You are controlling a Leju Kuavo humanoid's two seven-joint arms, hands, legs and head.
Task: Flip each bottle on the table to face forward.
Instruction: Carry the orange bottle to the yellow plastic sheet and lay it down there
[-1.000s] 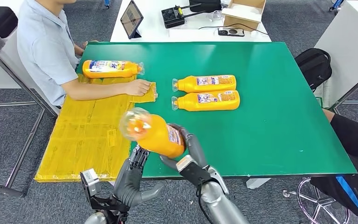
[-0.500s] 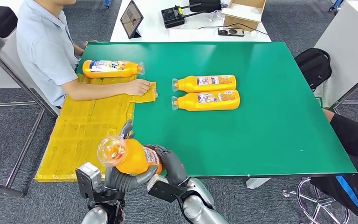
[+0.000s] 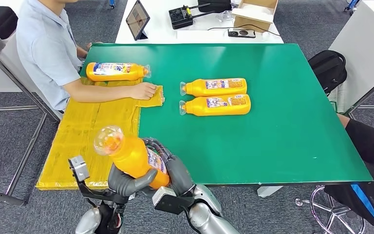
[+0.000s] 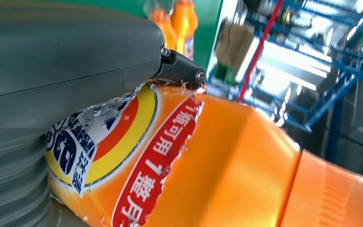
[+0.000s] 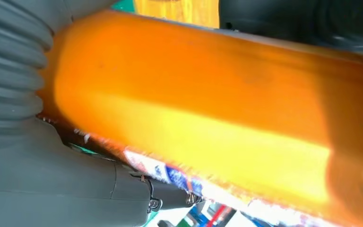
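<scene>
You have both hands on one orange bottle (image 3: pixel 135 158) at the near edge of the green tabletop (image 3: pixel 272 126): the left hand (image 3: pixel 126 183) wraps its fingers under the body, and the right hand (image 3: pixel 175 170) grips it from the right, cap tilted up and left. Two bottles (image 3: pixel 214 96) lie side by side mid-table; a fourth bottle (image 3: pixel 114 71) lies far left, beside a person's hand (image 3: pixel 145 90) on the yellow mat (image 3: pixel 90 141).
</scene>
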